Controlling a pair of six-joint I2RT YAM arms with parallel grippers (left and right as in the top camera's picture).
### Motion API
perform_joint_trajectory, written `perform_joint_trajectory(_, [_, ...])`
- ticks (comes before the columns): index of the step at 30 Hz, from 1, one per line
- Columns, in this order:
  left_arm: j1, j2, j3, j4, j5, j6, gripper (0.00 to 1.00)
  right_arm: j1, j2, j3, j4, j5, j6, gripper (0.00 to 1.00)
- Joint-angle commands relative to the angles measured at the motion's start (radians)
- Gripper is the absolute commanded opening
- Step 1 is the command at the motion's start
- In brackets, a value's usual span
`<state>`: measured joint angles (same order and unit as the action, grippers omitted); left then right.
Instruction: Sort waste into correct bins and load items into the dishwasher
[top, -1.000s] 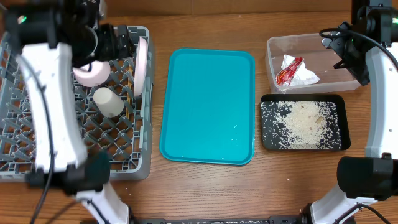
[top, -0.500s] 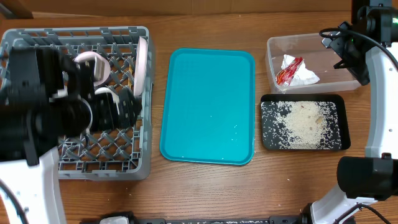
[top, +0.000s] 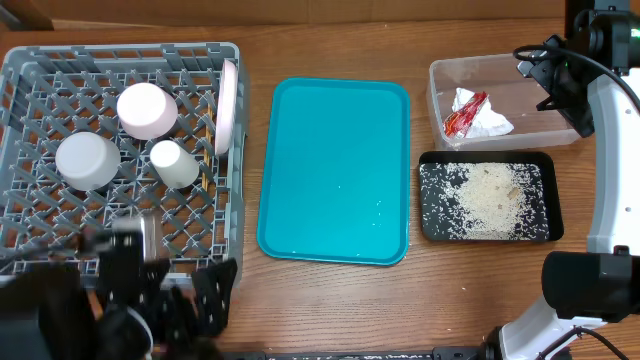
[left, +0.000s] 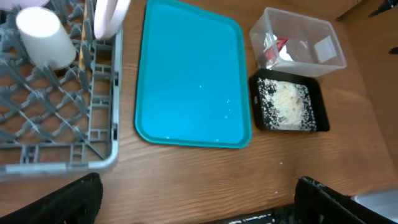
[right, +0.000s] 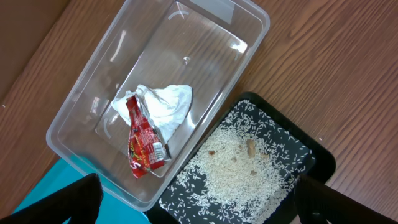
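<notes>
Dishwasher rack (top: 40, 230), the grey lattice crate, fills the table's left end; the left gripper (left: 198, 183) hangs at the front edge of the table off the rack's near right corner, so the rack lies ahead of that claw and to its left, and the left arm is plainly the nearer to it; its jaws stand wide apart with nothing between them. Next in size, the teal tray (top: 335, 170) lies between rack and bins, long axis running away from the robot, its floor bare. At the right end the clear tub (right: 186, 62) and the black tray (right: 314, 163) sit just beside each other; the right gripper (right: 196, 180) hangs over the tub, likewise spread wide and carrying nothing.

Inside the rack a plate (top: 229, 105) stands on edge along the right wall, long axis pointing away from the robot; whether a second plate hides behind it cannot be told from above. The pinkish bowl (top: 147, 110), the white bowl (top: 87, 160) and the small cup (top: 173, 163) sit near one another on the lattice.

In the tub the tissue (right: 163, 102) touches the red wrapper (right: 142, 140), which lies slantwise on the floor; the grains (right: 242, 168) are heaped mid-tray.

The wooden table (top: 330, 300) is flat, with bare wood along the front; sorting and loading look finished, so neither claw seems to need a reach.
</notes>
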<state>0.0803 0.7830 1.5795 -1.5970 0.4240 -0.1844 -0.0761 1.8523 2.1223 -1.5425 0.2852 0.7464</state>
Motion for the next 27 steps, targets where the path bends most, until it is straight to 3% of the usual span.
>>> perform_joint_trajectory(1, [-0.002, -0.062, -0.065, -0.021, 0.014, -0.095, 1.00, 0.003, -0.006, 0.002, 0.004, 0.010, -0.003, 1.00])
perform_joint_trajectory(13, [-0.002, -0.070, -0.085, -0.041, 0.014, -0.111, 1.00, 0.003, -0.006, 0.002, 0.004, 0.010, -0.003, 1.00])
perform_joint_trajectory(21, [-0.002, -0.071, -0.088, -0.093, -0.112, -0.102, 1.00, 0.003, -0.006, 0.002, 0.004, 0.010, -0.003, 1.00])
perform_joint_trajectory(27, [-0.002, -0.072, -0.137, -0.088, -0.106, 0.054, 1.00, 0.003, -0.006, 0.002, 0.004, 0.010, -0.003, 1.00])
